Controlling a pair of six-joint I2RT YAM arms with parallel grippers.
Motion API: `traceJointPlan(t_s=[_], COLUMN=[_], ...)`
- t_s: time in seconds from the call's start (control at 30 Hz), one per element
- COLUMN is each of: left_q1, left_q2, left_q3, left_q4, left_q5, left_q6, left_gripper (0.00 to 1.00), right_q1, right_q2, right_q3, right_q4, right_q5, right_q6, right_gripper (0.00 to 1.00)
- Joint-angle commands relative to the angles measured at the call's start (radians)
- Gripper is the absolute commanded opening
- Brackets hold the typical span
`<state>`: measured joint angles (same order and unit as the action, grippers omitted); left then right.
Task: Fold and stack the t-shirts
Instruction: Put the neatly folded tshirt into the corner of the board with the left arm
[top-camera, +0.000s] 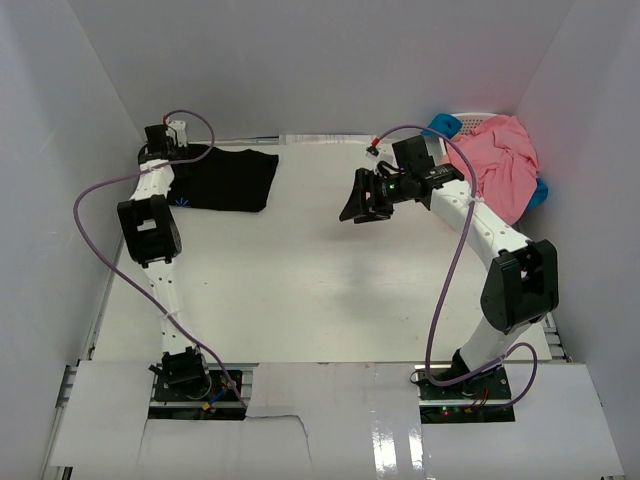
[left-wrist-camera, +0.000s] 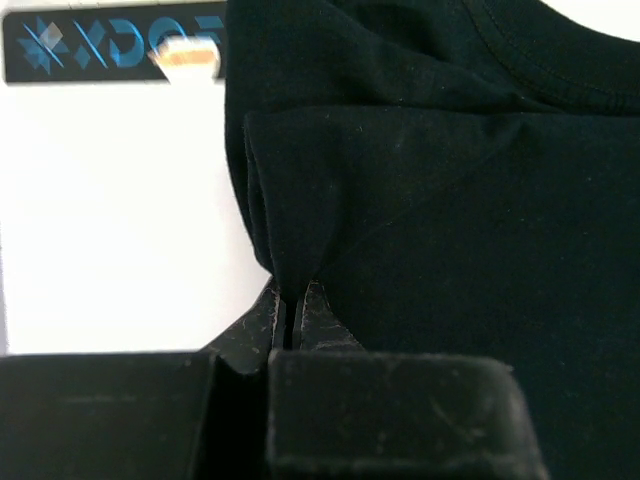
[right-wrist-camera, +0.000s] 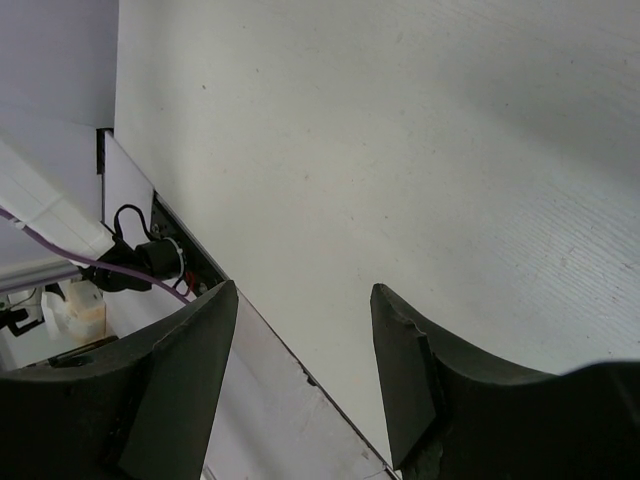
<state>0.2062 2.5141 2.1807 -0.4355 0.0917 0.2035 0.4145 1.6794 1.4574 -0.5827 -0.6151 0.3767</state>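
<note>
A black t-shirt lies folded at the table's far left. My left gripper sits at its left edge. In the left wrist view the gripper is shut, pinching a raised fold of the black t-shirt between its fingertips. Crumpled salmon-pink t-shirts are heaped in the far right corner. My right gripper hangs over the middle of the table, left of the pink heap and apart from it. In the right wrist view it is open with only bare table between its fingers.
A white lattice basket with blue parts holds the pink heap against the right wall. White walls enclose the table on three sides. A black strip with a blue logo lies beyond the black shirt. An arm base with a purple cable shows at the table's near edge.
</note>
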Motion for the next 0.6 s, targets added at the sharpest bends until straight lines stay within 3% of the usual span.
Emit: traceJointPlan(t_s=[0.0,0.2,0.47,0.57], left_q1=[0.007,0.033,0.07,0.081], left_q2=[-0.015,0.026,0.029,0.025], left_q3=[-0.027,0.005,-0.027,-0.028], left_q4=[0.17,0.268,0.4,0.408], left_q5=[-0.009,0.008,-0.116,-0.103], left_q6=[0.129,0.163,0.183,0.177], left_gripper=[0.0,0.0,0.0,0.0], right_q1=[-0.002,0.0,0.0,0.001], right_q2=[-0.007,-0.024,-0.04,-0.035], right_q3=[0.061,0.063,0.064,0.063], right_q4=[-0.035,-0.043,-0.04,-0.031], right_q5=[-0.003,0.015,0.041,0.037], right_q6=[-0.038,-0.032,-0.013,-0.001], right_gripper=[0.62,0.62,0.62,0.62])
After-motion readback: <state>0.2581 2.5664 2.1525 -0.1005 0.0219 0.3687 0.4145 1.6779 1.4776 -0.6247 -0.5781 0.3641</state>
